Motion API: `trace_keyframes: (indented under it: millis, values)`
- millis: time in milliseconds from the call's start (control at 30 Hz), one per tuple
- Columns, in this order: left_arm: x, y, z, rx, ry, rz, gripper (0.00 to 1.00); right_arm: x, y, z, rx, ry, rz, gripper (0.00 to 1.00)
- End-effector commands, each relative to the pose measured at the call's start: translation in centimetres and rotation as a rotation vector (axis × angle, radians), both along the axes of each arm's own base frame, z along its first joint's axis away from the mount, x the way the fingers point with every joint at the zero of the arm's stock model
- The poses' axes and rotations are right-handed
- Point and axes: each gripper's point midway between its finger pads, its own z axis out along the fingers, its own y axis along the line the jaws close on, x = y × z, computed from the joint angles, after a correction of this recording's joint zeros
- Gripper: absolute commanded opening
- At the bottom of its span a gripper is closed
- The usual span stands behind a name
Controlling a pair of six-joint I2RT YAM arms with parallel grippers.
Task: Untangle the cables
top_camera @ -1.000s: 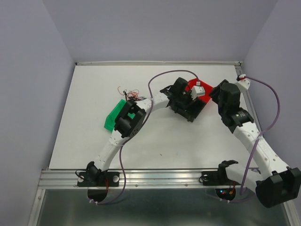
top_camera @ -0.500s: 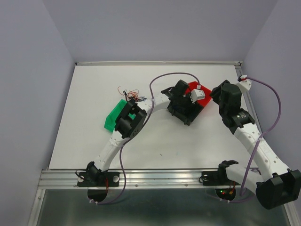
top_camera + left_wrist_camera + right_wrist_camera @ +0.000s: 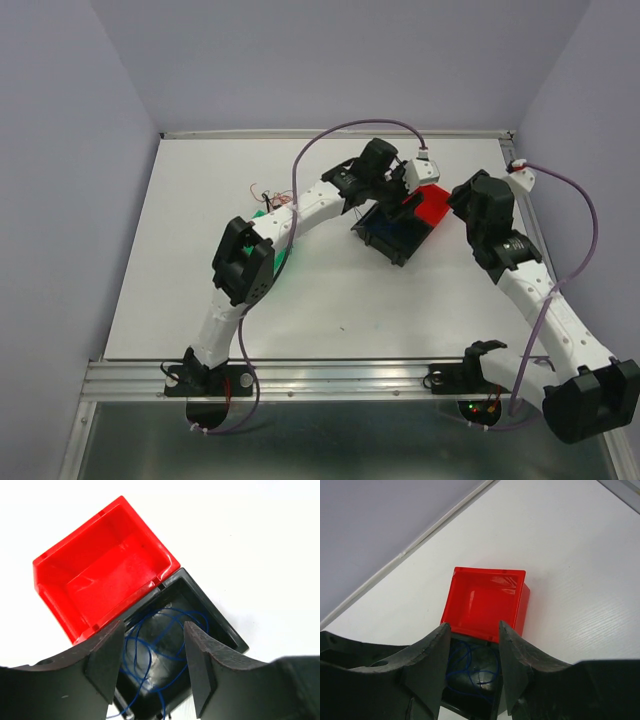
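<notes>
Over the black bin (image 3: 216,611), the left gripper (image 3: 153,635) hangs with its two fingers parted and nothing between them. In its wrist view a blue cable (image 3: 145,652) lies coiled in loose loops on the bin's floor, straight below the gap between the fingers and clear of both. One loop runs down toward the near rim; whether it spills over the edge cannot be told.

A red bin (image 3: 100,570) sits edge to edge against the black one, touching it, on the side farther from the left gripper. No cable shows in it.

To the right of the pair, the right gripper (image 3: 474,630) is also released, its fingers spread and grasping nothing. It looks down on the same two bins, the red one beyond its fingertips and the black one, with the blue cable, showing between them.

Seen from above, both arms reach toward the far right of the white desk (image 3: 200,300). Well apart from both grippers, on the far left side of the left arm, a small tangle of thin cables (image 3: 265,193) lies on the bare desk, red and dark strands knotted together; how many there are is too fine to count. Just beside it, a green bin (image 3: 276,262) is mostly hidden under the left arm.

The count stands at two grippers, three bins, one loose blue cable and one tangle.
</notes>
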Motion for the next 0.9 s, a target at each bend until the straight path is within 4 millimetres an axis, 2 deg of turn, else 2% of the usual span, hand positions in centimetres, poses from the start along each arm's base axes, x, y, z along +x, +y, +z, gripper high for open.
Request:
trace_keyframes:
  millis: [0,33,100,133,167,200,233,267,300,400,433,467,500,533,567,600,667,700,733,767,867]
  values:
    - [-1.8,2.7,2.6,0.065,-0.024,0.013,0.67,0.8,0.4,-0.7,0.005,0.012,0.020,0.49]
    - [-2.1,3.6,1.4,0.093,-0.023,0.016,0.68,1.1,0.9,-0.8,0.004,0.019,0.048,0.49]
    - [-1.7,5.1,1.7,0.104,-0.063,0.064,0.70,1.8,2.0,-1.4,-0.008,0.043,0.114,0.49]
    - [-1.4,5.7,4.2,0.053,-0.117,0.088,0.70,2.4,3.3,-2.5,0.003,0.072,0.179,0.50]
    - [-0.9,7.3,4.8,0.031,-0.138,0.128,0.71,3.0,4.8,-3.3,0.012,0.088,0.255,0.50]
    - [-0.5,8.2,5.0,0.021,-0.143,0.150,0.71,3.5,5.8,-3.0,0.018,0.065,0.312,0.50]
    - [-0.1,9.3,5.4,0.007,-0.146,0.177,0.71,3.5,6.7,-3.8,0.017,0.087,0.367,0.50]
    - [0.6,11.2,4.3,0.007,-0.108,0.205,0.71,3.8,7.6,-3.7,0.007,0.063,0.423,0.51]
    - [1.0,12.5,6.1,-0.040,-0.127,0.222,0.71,3.6,9.2,-3.7,0.023,0.056,0.513,0.53]
    - [2.1,16.4,6.3,-0.104,-0.051,0.280,0.75,3.6,12.0,-3.2,0.006,-0.002,0.659,0.62]
    - [3.1,18.7,7.7,-0.155,-0.047,0.298,0.76,3.4,13.0,-2.9,0.004,-0.021,0.706,0.64]
    - [3.5,20.4,7.3,-0.171,-0.016,0.322,0.78,3.3,13.9,-3.1,-0.021,-0.022,0.743,0.65]
    - [3.3,21.2,7.6,-0.216,0.023,0.318,0.79,3.3,14.5,-3.2,-0.030,-0.028,0.769,0.65]
    - [4.6,23.7,8.8,-0.256,-0.010,0.371,0.80,3.2,15.4,-3.0,-0.034,-0.042,0.812,0.65]
    - [4.8,24.6,8.4,-0.264,-0.008,0.393,0.80,3.2,16.6,-3.7,-0.055,-0.029,0.855,0.62]
    - [5.3,25.6,8.9,-0.266,-0.034,0.435,0.81,3.1,17.5,-4.2,-0.067,-0.021,0.884,0.62]
    - [6.3,27.4,8.6,-0.239,-0.068,0.509,0.83,3.7,18.7,-4.2,-0.117,-0.022,0.910,0.63]
    - [6.8,28.4,8.0,-0.206,-0.085,0.562,0.85,3.6,20.3,-5.6,-0.138,0.009,0.937,0.63]
    - [6.9,28.8,7.7,-0.191,-0.098,0.581,0.85,3.7,20.9,-5.8,-0.159,0.015,0.946,0.64]
    - [6.8,29.2,6.5,-0.167,-0.100,0.592,0.86,3.6,22.2,-5.9,-0.190,0.018,0.972,0.65]
    - [7.4,30.0,4.9,-0.130,-0.114,0.630,0.86,4.1,22.9,-8.1,-0.247,0.083,0.960,0.65]
